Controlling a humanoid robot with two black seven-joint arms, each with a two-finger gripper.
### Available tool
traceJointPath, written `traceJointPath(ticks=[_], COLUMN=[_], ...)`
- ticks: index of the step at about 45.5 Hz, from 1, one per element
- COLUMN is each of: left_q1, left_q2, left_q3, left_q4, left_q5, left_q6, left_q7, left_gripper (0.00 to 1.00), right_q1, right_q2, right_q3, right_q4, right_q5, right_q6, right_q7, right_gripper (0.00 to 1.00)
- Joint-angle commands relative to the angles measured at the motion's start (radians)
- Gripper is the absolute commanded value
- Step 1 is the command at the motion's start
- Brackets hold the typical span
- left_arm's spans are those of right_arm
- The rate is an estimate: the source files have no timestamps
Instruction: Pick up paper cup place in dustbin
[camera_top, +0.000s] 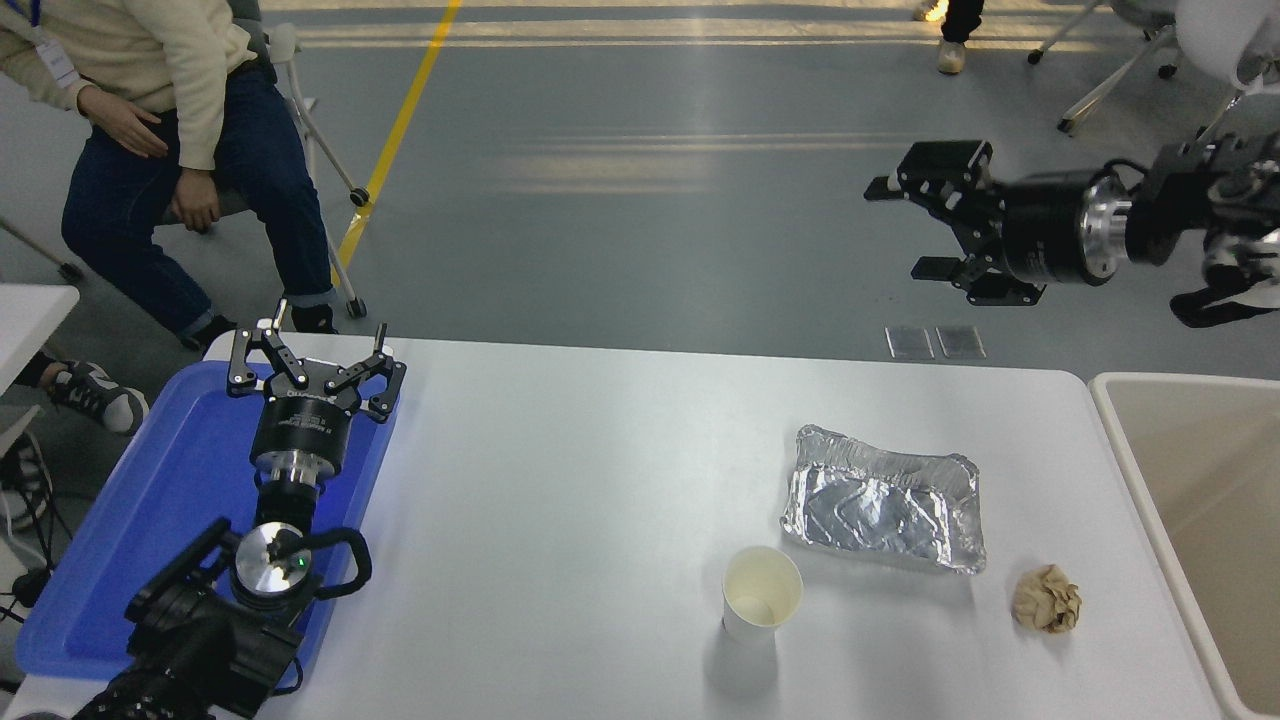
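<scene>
The white paper cup (761, 592) stands upright on the table, near the front edge and right of centre, with nothing touching it. The beige dustbin (1130, 440) sits beside the table's right end, partly cut off by the picture's edge. My right gripper (905, 228) hangs open high above the floor beyond the table's far edge, pointing left, far from the cup. My left gripper (312, 350) is parked open over the blue tray at the lower left.
A crumpled foil tray (884, 498) lies just behind and right of the cup. A brown paper ball (1046, 598) rests near the dustbin side. The blue tray (150, 500) fills the table's left end. A person (170, 130) sits at the far left.
</scene>
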Motion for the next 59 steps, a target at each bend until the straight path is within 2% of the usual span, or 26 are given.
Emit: traceJointPath(ticks=[1, 26, 37, 44, 52, 59], left_q1=[0.000, 0.000, 0.000, 0.000, 0.000, 0.000], left_q2=[0.001, 0.000, 0.000, 0.001, 0.001, 0.001], left_q3=[0.000, 0.000, 0.000, 0.000, 0.000, 0.000], left_q4=[0.000, 0.000, 0.000, 0.000, 0.000, 0.000], left_q5=[0.000, 0.000, 0.000, 0.000, 0.000, 0.000], left_q6=[0.000, 0.000, 0.000, 0.000, 0.000, 0.000], left_q7=[-0.001, -0.001, 0.000, 0.000, 0.000, 0.000], left_gripper=[1.00, 1.00, 1.00, 1.00, 1.00, 1.00], right_q1=[0.101, 0.337, 0.457, 0.527, 0.629, 0.649], right_q2=[0.011, 0.387, 0.454, 0.457, 0.456, 0.474], right_q3=[-0.128, -0.543, -0.609, -0.621, -0.621, -0.621], right_q4=[0.076, 0.274, 0.338, 0.363, 0.377, 0.387], right_q5=[-0.074, -0.096, -0.081, -0.045, -0.033, 0.004], right_q6=[0.010, 0.044, 0.194, 0.277, 0.441, 0.464], right_q7=[-0.003, -0.006, -0.009, -0.009, -0.004, -0.001], right_gripper=[1.00, 1.00, 1.00, 1.00, 1.00, 1.00])
